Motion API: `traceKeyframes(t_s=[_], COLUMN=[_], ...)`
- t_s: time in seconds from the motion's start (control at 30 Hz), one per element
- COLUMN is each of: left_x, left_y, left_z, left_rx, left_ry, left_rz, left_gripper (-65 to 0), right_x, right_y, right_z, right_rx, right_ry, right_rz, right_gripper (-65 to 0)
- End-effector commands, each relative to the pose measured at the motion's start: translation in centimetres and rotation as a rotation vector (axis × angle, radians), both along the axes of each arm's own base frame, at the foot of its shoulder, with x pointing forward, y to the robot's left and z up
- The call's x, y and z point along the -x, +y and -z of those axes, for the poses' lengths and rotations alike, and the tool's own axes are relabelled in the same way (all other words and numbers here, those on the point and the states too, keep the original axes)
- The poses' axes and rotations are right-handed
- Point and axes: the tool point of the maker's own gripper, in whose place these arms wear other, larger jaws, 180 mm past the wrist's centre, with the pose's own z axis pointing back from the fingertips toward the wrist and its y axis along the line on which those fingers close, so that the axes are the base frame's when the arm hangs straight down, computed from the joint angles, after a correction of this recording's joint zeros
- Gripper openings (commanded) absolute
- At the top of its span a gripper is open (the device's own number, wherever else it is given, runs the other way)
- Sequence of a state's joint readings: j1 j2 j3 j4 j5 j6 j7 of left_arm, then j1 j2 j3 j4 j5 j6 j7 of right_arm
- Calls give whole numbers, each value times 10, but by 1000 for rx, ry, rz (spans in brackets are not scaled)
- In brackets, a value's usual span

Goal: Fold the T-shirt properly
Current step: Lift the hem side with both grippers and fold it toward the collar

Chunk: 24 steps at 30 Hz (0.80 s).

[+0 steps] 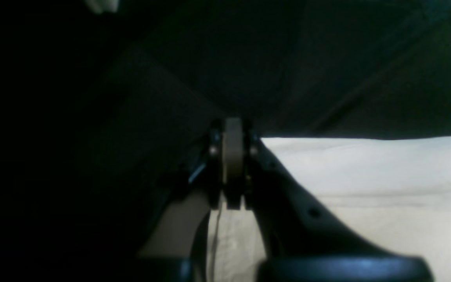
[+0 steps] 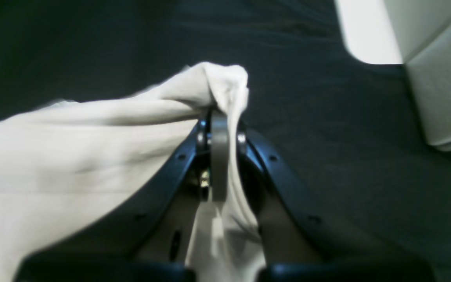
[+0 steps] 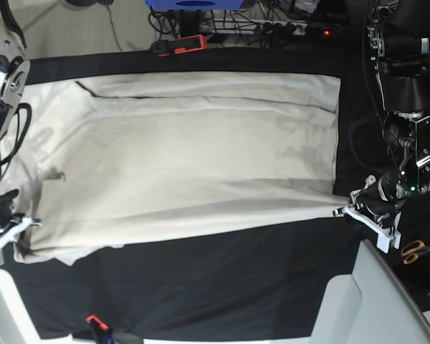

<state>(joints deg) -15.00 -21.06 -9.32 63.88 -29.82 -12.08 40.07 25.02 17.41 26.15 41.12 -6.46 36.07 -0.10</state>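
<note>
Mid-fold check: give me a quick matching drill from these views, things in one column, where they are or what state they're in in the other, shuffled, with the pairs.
Things:
1. T-shirt
2. left gripper
3. right gripper
4. scissors

Place or state:
A. orange-handled, at the base view's right edge
B. shut on the shirt corner, base view's right
C. spread flat on the black cloth
D. shut on the shirt corner, base view's left

Pairs: 1-C, 2-B, 3-D, 4-A

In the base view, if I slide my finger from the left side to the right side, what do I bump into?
Right gripper pinching the shirt's corner → T-shirt spread over the black cloth → left gripper pinching the other corner → orange-handled scissors.
</note>
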Motion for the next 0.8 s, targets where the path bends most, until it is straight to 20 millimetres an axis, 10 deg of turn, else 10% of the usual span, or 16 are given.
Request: traceKeyframes(t_s=[0.0,0.77], left_x=[-14,33], left_y=[9,-4], left_z=[-25,-2], left_rx=[-24,-51], left_ry=[-77,-28], left_rz=[-3,49], left_gripper=[-650,-650], right_x=[-12,50], right_y=[-16,-22], right_z=[-30,32], right_rx=[2,-62], right_ry=[-89,72], right_rz=[21,54], right_gripper=[-650,-650])
